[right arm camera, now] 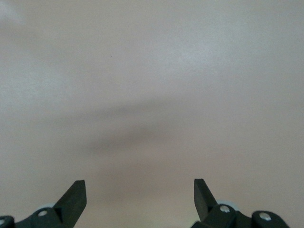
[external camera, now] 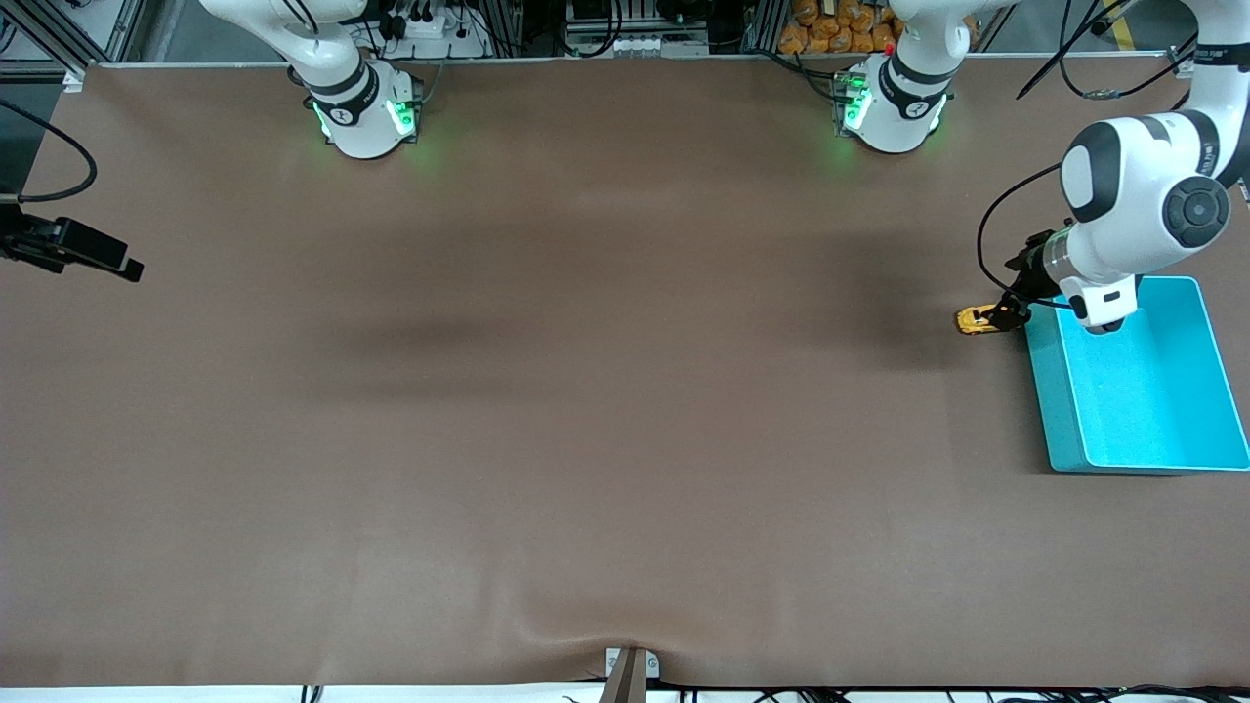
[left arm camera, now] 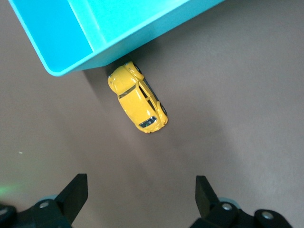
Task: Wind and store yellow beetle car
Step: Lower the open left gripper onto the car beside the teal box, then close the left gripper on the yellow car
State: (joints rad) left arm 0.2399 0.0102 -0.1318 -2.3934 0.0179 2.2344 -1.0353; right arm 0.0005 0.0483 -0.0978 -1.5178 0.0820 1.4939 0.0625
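The yellow beetle car [external camera: 977,319] stands on its wheels on the brown table, close against a corner of the turquoise bin [external camera: 1143,391], on the side toward the right arm's end. In the left wrist view the car [left arm camera: 137,102] lies just off the bin's corner [left arm camera: 95,33]. My left gripper [external camera: 1011,308] hangs over the car, open and empty [left arm camera: 140,190], its fingertips [left arm camera: 76,192] apart from the car. My right gripper [external camera: 125,266] waits open and empty [right arm camera: 140,190] over bare table at the right arm's end.
The bin has nothing in it and stands at the left arm's end of the table. The brown mat [external camera: 586,391] covers the table. A small bracket [external camera: 630,669] sits at the table edge nearest the front camera.
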